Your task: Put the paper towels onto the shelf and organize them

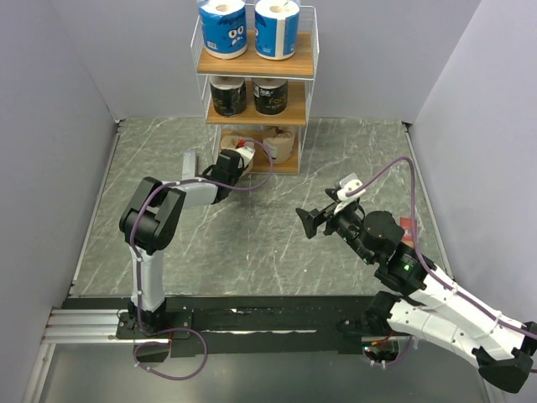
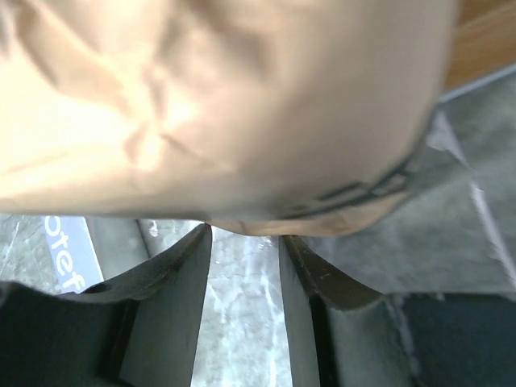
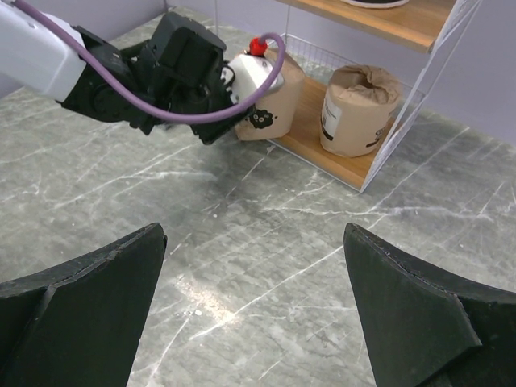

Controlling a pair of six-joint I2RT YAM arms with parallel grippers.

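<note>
Towel roll butts against tips of left pincer.

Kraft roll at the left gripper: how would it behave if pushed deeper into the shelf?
The kraft roll seems upright on its flat end, so it likely slides rather than rolls. Its creased wrapper suggests it dents easily. Pushed high, it might tip.
</note>
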